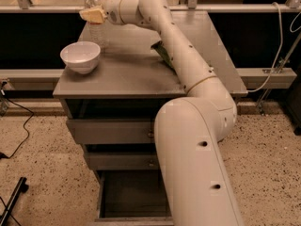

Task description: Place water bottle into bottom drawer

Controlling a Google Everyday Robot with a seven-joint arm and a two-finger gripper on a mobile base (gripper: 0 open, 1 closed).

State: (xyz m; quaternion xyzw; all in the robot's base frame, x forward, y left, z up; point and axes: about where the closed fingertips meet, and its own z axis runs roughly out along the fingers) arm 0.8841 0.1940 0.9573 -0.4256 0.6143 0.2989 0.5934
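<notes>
Arm (181, 60) stretched forward, wrist turned left; hand (93, 14) high, far left.

No readable text, not even on the water bottle (97, 32) by the pincer (93, 15)

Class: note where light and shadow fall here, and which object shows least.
Camera view: light brightens the grey cabinet top and white round bowl; the bottom drawer's dark wooden interior sits in shadow; the small clear plastic water bottle shows faintly, with the gripper at its neck.
</notes>
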